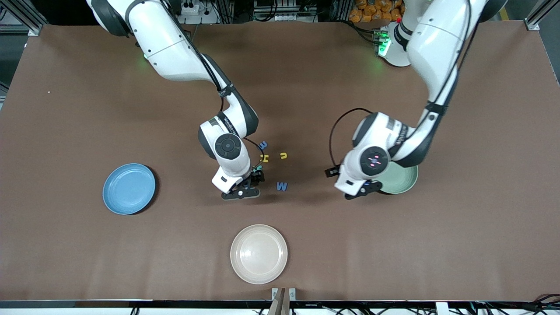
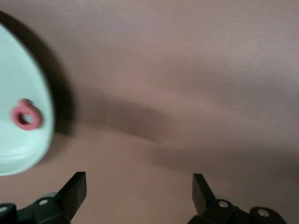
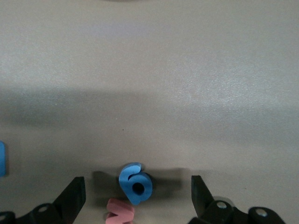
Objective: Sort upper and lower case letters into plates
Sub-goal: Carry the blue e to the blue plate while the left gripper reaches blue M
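Observation:
The pale mint plate [image 1: 404,180] lies toward the left arm's end of the table, with a salmon-red letter [image 2: 25,115] in it. My left gripper [image 1: 361,190] [image 2: 138,192] hangs open and empty over bare table beside that plate. The blue plate [image 1: 129,188] lies toward the right arm's end. My right gripper [image 1: 243,191] [image 3: 138,195] is open, low over a blue letter [image 3: 135,183] that lies between its fingers, untouched, with a salmon-red letter [image 3: 119,212] against it. A blue W [image 1: 282,186], a blue letter [image 1: 263,144] and two yellow letters [image 1: 264,157] [image 1: 283,155] lie loose mid-table.
A cream-white plate [image 1: 258,253] sits nearer the front camera than the letters. A teal piece [image 1: 258,168] shows beside the right arm's wrist. Another blue piece [image 3: 2,158] shows at the edge of the right wrist view. Brown cloth covers the table [image 1: 87,109].

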You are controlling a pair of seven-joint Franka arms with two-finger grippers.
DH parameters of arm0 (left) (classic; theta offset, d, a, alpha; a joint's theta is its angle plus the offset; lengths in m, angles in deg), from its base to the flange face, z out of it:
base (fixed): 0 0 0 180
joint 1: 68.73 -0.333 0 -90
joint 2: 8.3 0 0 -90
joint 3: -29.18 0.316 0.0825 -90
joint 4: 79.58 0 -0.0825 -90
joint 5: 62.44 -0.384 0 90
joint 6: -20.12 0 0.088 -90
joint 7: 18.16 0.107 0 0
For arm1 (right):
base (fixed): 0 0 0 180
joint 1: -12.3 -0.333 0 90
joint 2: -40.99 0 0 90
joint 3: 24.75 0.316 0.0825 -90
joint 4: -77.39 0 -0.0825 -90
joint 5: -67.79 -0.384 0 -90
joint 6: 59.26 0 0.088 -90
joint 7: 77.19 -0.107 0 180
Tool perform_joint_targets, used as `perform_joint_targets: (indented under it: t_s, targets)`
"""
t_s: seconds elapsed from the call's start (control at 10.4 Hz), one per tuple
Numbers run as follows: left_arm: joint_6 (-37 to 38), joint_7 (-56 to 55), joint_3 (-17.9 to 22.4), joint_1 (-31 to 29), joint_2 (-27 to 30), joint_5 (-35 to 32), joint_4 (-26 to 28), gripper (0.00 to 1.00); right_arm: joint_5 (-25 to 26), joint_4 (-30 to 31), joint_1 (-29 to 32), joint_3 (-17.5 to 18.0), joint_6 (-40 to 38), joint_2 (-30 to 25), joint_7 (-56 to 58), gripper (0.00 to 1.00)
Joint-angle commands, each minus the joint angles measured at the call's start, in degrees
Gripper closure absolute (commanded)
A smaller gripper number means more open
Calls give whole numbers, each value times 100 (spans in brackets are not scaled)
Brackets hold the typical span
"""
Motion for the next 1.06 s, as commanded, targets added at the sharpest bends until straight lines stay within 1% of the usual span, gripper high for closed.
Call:
perform_joint_targets:
  t_s: [0.0, 0.1, 0.19, 0.29, 0.38, 0.48, 0.67, 0.77, 0.96]
  targets:
    - [-419, -461, 46, 187, -341, 118, -276, 0, 68, 87, -11, -8, 49, -49, 93, 3]
    - [-578, -759, 55, 301, -403, 109, -285, 0, 69, 95, -2, 1, 75, -49, 119, 34]
    - [-710, -1118, 64, 389, -438, 109, -285, 0, 69, 95, -11, -8, 136, -49, 128, 69]
    - [-781, -1322, 64, 468, -439, 100, -303, 0, 69, 156, -11, 1, 267, -41, 128, 89]
    - [-816, -1350, 82, 582, -456, 66, -312, 0, 69, 279, -11, -8, 495, -40, 128, 92]
    - [-817, -1324, 177, 818, -465, 48, -373, 0, 86, 358, -11, -8, 645, -40, 154, 100]
    - [-817, -1350, 327, 1179, -526, 48, -531, 0, 86, 359, 15, -8, 646, -49, 268, 100]
    - [-817, -1620, 397, 1320, -570, 65, -636, 0, 95, 350, 24, -8, 638, -58, 278, 100]
    - [-825, -2253, 407, 1522, -570, 74, -777, 0, 95, 342, 68, -8, 576, -172, 322, 100]
